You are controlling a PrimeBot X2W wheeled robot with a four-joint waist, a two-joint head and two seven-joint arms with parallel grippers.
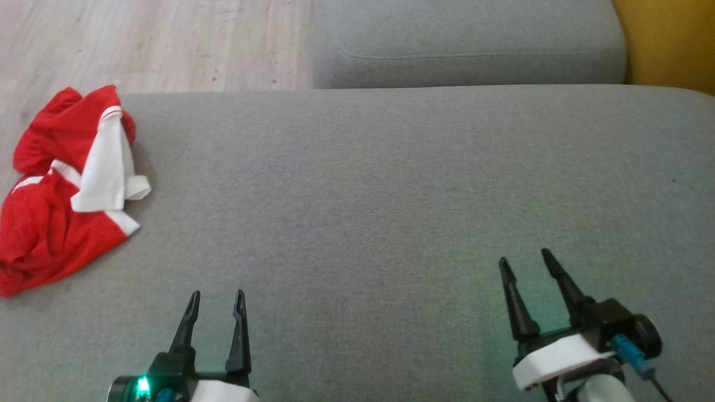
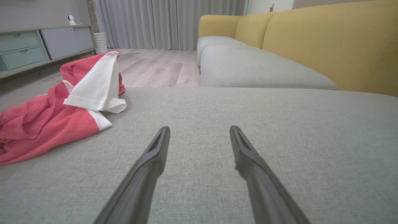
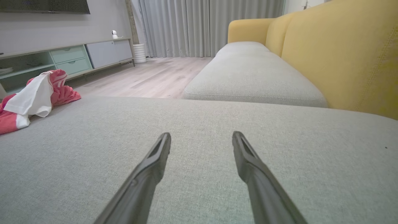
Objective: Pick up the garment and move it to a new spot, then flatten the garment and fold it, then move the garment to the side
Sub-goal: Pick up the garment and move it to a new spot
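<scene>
A red garment [image 1: 50,223] with white panels is seen crumpled at the far left edge of a wide grey seat cushion [image 1: 391,195], partly hanging over that edge. A white sleeve is draped across the top of the heap. The left hand [image 1: 218,292] is held at the near left, above the cushion, its two dark fingers spread apart and nothing between them. The right hand [image 1: 524,255] is held at the near right, likewise open and empty. Both hands are well apart from the garment. Beyond the wooden floor [image 1: 156,39] a low cabinet [image 3: 77,56] is seen; its drawers [image 3: 67,54] are shut, and what lies in its open shelf [image 3: 18,65] cannot be made out.
</scene>
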